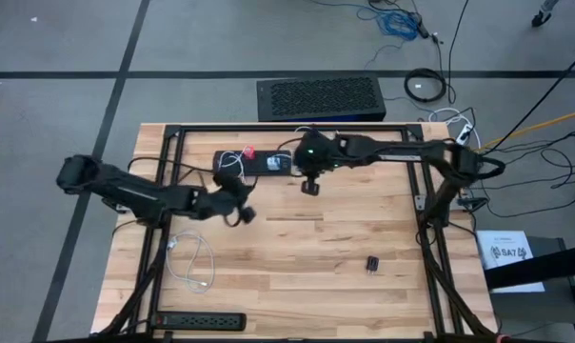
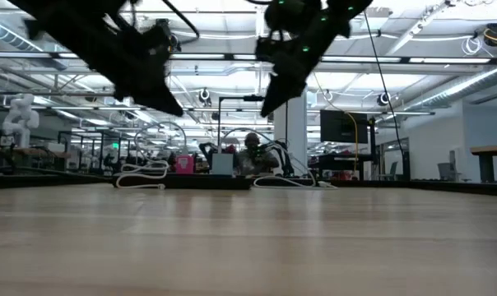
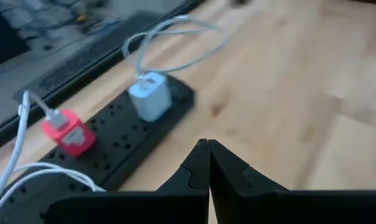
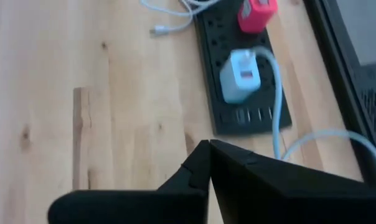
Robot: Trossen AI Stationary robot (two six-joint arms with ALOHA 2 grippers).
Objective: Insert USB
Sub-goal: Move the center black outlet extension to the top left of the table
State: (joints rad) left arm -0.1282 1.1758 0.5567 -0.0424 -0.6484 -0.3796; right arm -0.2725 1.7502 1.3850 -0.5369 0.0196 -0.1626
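A black power strip lies at the table's far middle. A red charger and a white charger stand plugged into it. A pale cable runs from the white charger, and a white cable's plug sits at the red one. My left gripper hangs shut above the table, nearer than the strip and in front of its middle. My right gripper hangs shut above the table just near of the strip's right end. Neither holds anything.
A loose white cable lies at the near left, with a second black power strip at the near edge. A small black object sits right of centre. A loose cable end lies just in front of the far strip.
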